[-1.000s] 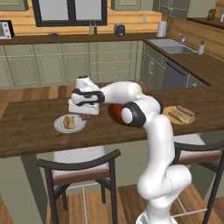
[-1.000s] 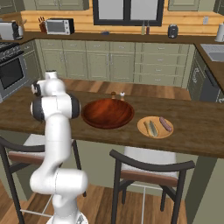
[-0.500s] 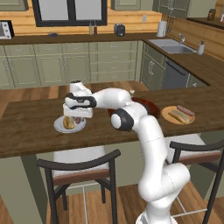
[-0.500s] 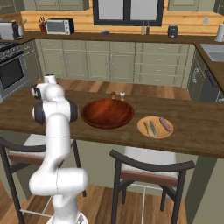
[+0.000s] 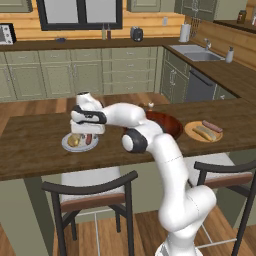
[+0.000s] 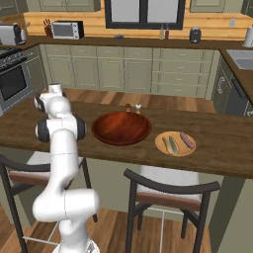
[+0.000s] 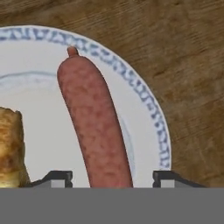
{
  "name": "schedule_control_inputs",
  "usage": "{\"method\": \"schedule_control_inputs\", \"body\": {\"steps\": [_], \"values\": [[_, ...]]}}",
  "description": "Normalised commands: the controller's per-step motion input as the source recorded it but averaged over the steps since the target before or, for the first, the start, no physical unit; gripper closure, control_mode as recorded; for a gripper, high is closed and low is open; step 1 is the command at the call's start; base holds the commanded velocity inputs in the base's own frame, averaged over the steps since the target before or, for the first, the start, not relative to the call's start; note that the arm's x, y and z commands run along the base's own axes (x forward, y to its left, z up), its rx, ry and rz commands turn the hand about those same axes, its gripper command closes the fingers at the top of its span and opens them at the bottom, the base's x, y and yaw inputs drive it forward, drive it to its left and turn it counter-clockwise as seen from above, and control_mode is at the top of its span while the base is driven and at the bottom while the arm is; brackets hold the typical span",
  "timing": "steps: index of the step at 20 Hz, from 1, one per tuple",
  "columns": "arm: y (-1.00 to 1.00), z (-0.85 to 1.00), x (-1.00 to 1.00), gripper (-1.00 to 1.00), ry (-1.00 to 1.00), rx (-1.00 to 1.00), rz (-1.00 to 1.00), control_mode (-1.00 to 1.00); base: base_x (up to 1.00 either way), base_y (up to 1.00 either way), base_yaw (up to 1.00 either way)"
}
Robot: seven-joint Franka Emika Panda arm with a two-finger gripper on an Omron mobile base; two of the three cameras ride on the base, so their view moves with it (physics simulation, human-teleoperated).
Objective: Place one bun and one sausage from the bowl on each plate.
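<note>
Left base view: the gripper (image 5: 88, 136) has been lowered onto the white plate (image 5: 66, 146) since a second ago. Hand view: its tips (image 7: 57, 176) are spread, the sausage (image 7: 92, 121) between them, a bun (image 7: 9, 148) beside. Release appears done; the bowl (image 6: 121, 128) looks emptied.

counter (image 5: 30, 145): grey-white plate (image 5: 66, 145) at left, bowl (image 5: 172, 127) in the middle, tan plate (image 5: 189, 132) at right | grey-white plate: 1 bun (image 5: 74, 141) left of 1 sausage (image 5: 88, 139) | tan plate: 1 bun (image 5: 202, 132), 1 sausage (image 5: 212, 125) behind it | gripper (image 5: 87, 135) directly over the grey-white plate's sausage
</note>
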Motion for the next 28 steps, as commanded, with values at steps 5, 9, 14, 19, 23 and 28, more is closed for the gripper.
{"method": "schedule_control_inputs", "body": {"steps": [5,9,14,19,23,28], "values": [[-0.31,0.53,-0.55,-1.00,-0.06,0.00,0.00,-1.00,0.00,0.00,0.00],[-0.72,0.84,-0.97,-1.00,-0.10,0.00,0.01,-1.00,0.00,0.00,0.00],[-0.97,0.50,-1.00,-1.00,-0.05,0.00,0.00,-1.00,0.00,0.00,0.00],[-0.95,0.04,-1.00,-1.00,0.00,0.00,0.00,-1.00,0.00,0.00,0.00],[-1.00,0.00,-1.00,-1.00,-0.04,0.03,0.00,-1.00,0.00,0.00,0.00],[-0.96,0.00,-1.00,-1.00,-0.11,0.10,0.00,-1.00,0.00,0.00,0.00]]}}
